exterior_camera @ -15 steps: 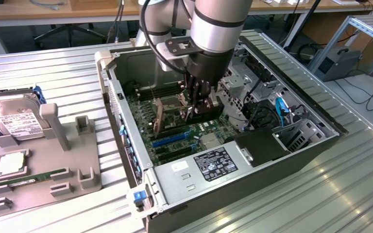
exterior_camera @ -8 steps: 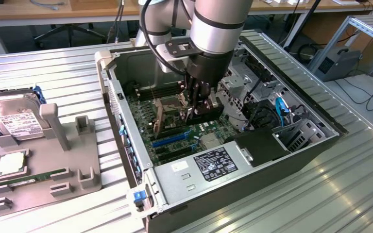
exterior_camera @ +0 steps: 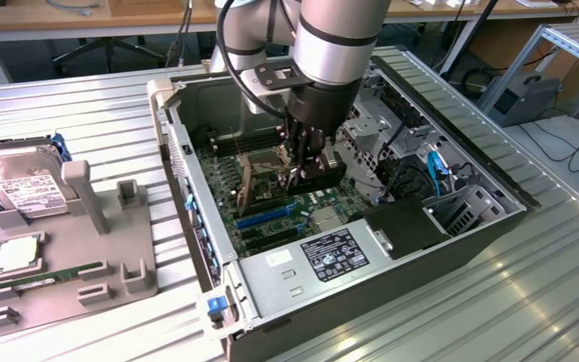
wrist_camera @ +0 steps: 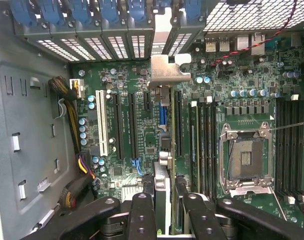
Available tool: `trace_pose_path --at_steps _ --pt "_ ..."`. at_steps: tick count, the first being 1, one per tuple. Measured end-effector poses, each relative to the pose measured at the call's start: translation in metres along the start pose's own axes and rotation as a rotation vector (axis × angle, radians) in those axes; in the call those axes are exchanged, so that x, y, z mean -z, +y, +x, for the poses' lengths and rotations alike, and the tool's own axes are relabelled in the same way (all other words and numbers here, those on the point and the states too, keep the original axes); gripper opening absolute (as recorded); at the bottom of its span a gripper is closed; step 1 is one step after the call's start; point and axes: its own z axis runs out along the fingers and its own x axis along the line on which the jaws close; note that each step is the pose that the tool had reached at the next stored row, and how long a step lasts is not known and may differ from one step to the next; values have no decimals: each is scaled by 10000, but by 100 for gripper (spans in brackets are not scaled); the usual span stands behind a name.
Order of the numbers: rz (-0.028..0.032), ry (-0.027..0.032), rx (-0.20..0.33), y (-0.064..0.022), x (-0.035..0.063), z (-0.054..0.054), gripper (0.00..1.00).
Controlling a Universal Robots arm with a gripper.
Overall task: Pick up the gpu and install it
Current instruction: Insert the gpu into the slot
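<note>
The gpu hangs edge-on inside the open computer case, its silver end bracket toward the case's rear slot covers. My gripper is shut on the card's far end, one black finger on each face. The card hovers just above the motherboard, lined up over a long expansion slot near a short blue slot. In the exterior view my gripper reaches straight down into the middle of the case with the dark gpu between its fingers.
A white slot and black slots lie beside the card. The empty CPU socket sits further across the board. The power supply fills the case's near end. At the exterior view's left, a grey fixture holds a hard drive and a green memory stick.
</note>
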Motion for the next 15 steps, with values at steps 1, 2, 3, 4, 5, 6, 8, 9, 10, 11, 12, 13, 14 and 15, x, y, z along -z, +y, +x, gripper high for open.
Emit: trace_pose_path --at_steps 1,2,3,4,5,6,8,9,10,11,12,13,14,15 --pt "0 0 0 0 0 0 27" --pt "0 0 0 0 0 0 27" --pt "0 0 0 0 0 0 27" --pt "13 -1 1 0 -1 0 27" --pt "70 -3 0 1 -1 0 27" --pt "163 -9 4 1 -2 0 27" --pt "390 -20 11 1 -4 0 27" --pt "499 -26 14 1 -5 0 27" --pt "611 -31 17 2 -6 0 27" --pt "717 -36 21 2 -7 0 27" --pt "776 -40 23 2 -7 0 27" --pt "777 -40 23 2 -7 0 27" --pt "777 -40 22 2 -7 0 27" --pt "777 -41 22 2 -7 0 27"
